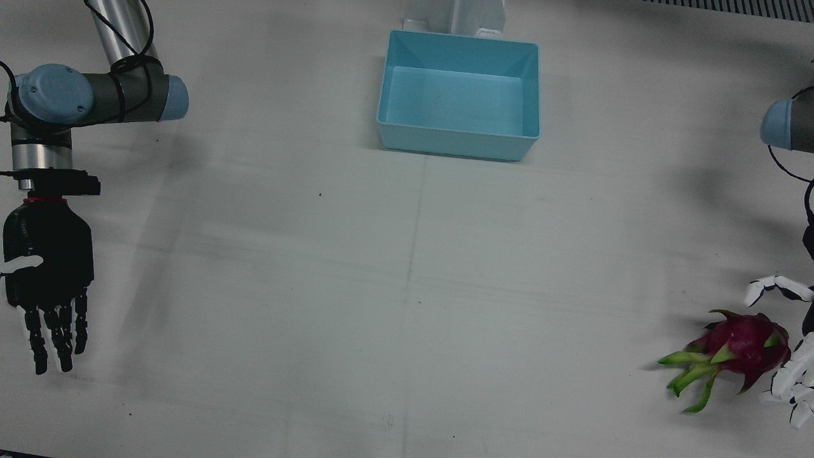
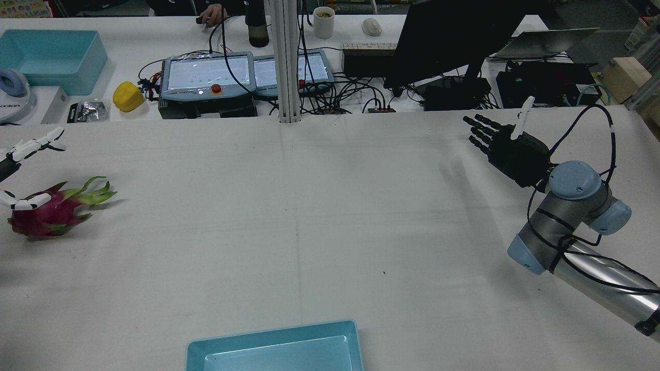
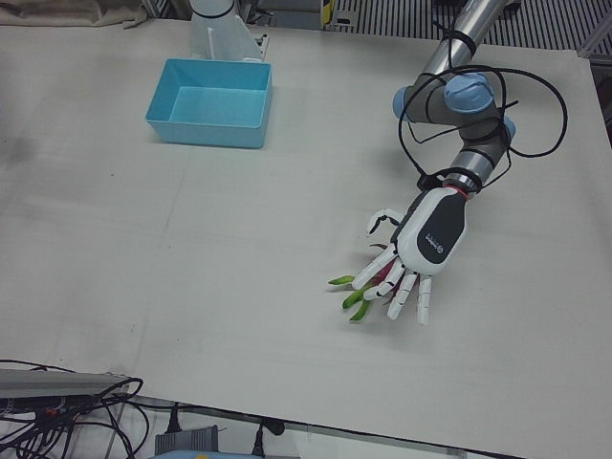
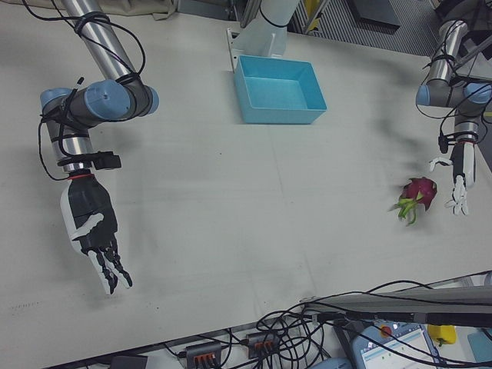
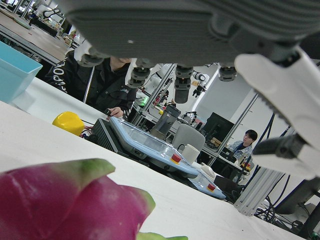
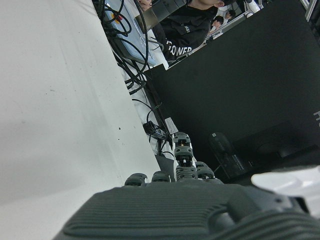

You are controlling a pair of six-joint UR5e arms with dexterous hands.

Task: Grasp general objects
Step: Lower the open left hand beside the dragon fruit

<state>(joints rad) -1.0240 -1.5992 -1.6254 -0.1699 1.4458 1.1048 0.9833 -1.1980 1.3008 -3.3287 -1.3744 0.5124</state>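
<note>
A magenta dragon fruit (image 1: pixel 741 346) with green leaf tips lies on the white table near the robot's left edge; it also shows in the rear view (image 2: pixel 46 214), the right-front view (image 4: pixel 417 194) and close up in the left hand view (image 5: pixel 65 205). My white left hand (image 3: pixel 421 251) hovers over and beside it, fingers spread apart around it, not closed. Its fingers (image 1: pixel 792 381) reach the fruit's side. My black right hand (image 1: pixel 48 267) hangs open and empty over the far other side of the table (image 2: pixel 508 149).
A light blue empty bin (image 1: pixel 459 95) stands at the table's robot side, in the middle. Beyond the operators' edge are tablets, cables and a monitor (image 2: pixel 443 36). The wide table middle (image 1: pixel 407 286) is bare.
</note>
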